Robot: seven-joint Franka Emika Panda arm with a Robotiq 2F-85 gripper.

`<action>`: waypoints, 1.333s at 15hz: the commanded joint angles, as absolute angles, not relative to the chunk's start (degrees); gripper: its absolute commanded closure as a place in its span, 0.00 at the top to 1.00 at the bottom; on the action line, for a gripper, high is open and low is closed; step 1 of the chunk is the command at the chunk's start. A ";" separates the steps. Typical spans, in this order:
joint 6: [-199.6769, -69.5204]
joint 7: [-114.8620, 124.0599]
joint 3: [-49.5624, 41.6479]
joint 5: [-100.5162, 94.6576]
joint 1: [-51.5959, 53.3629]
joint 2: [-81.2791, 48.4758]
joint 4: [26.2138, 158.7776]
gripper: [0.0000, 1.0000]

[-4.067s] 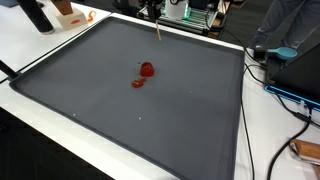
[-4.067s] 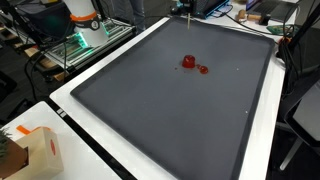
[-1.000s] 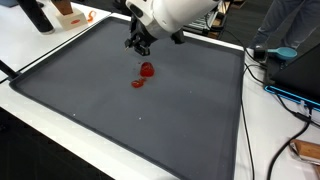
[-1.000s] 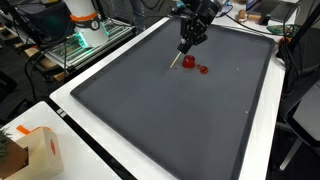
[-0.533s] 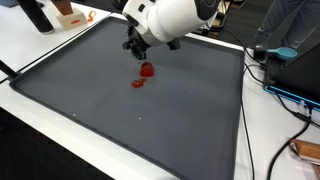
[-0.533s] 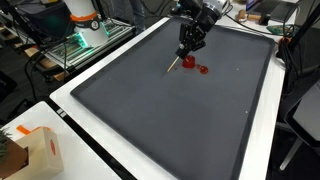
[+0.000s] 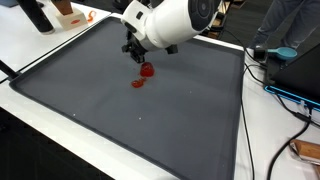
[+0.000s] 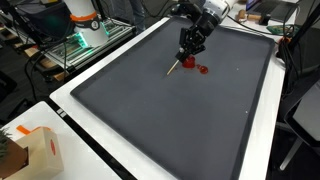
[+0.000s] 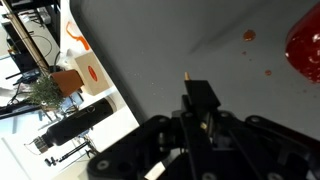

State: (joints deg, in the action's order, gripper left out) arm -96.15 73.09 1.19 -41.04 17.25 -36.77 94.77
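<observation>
Jaws pinched shut on a thin wooden stick, held high and angled down, probably so only its tip nears the grey mat, just beside the red lump and the smaller red bit.

One claw pinches one thin stick. Two red things lie on one dark mat: one larger red piece, one smaller red piece. One white bench carries the mat.
</observation>
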 commanded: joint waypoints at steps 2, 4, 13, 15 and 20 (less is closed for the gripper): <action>-94.97 72.32 0.74 -41.53 17.62 -38.58 93.17 0.03; -94.99 72.08 0.68 -41.53 17.55 -38.75 93.20 0.03; -96.21 69.57 0.73 -40.96 16.50 -37.90 94.23 0.03; -96.69 68.60 0.82 -40.73 16.13 -37.44 94.62 0.03; -98.33 66.14 1.04 -40.20 15.12 -36.00 95.64 0.03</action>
